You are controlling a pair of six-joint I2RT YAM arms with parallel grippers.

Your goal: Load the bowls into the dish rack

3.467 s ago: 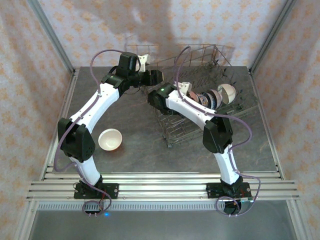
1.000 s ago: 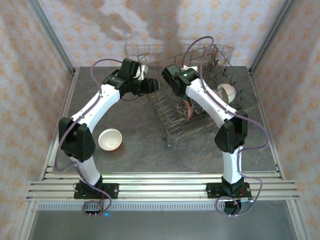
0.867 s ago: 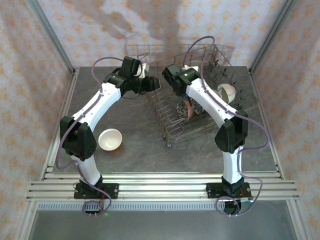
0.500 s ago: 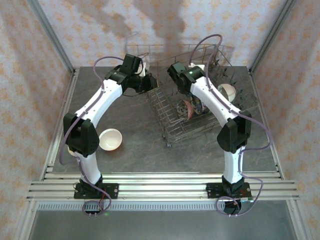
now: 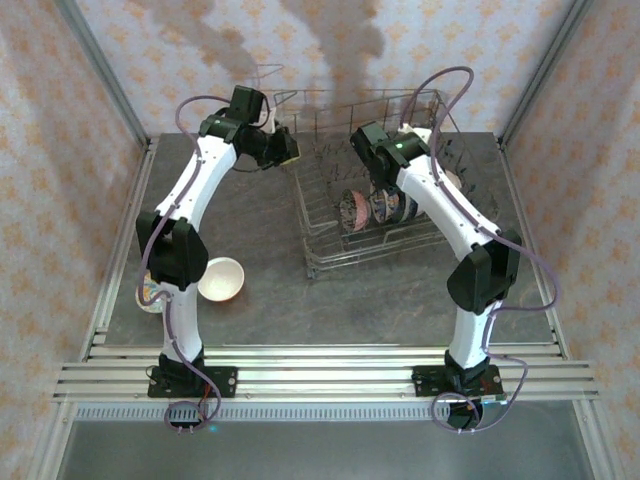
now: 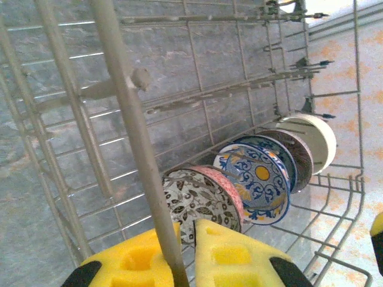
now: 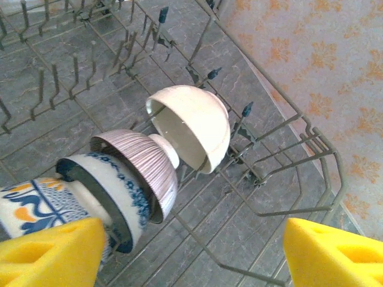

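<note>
**A:** Left jaws first: how do they stand?

**B:** Together. The yellow pads [image 6: 230, 254] pinch a wire [image 6: 146, 161] of the dish rack [image 5: 320, 262] at its far left corner.

**A:** And what's left to load?

**B:** A white bowl [image 5: 221, 278] sits mouth-up on the counter [image 5: 300, 310], just beside the left arm [image 5: 190, 215] and well apart from the rack. Another bowl [image 5: 150, 297] peeks out on that arm's far side, partly hidden.

**A:** Which arm is nearer?

**B:** The left, I'd judge. Both bowls lie back toward the near edge from its jaws, which would need to let go of the wire first.

**A:** And to the right?

**B:** Five bowls [image 5: 375, 207] stand on edge in a row inside the rack. The right jaws hang above them, wide apart, holding nothing.
</note>
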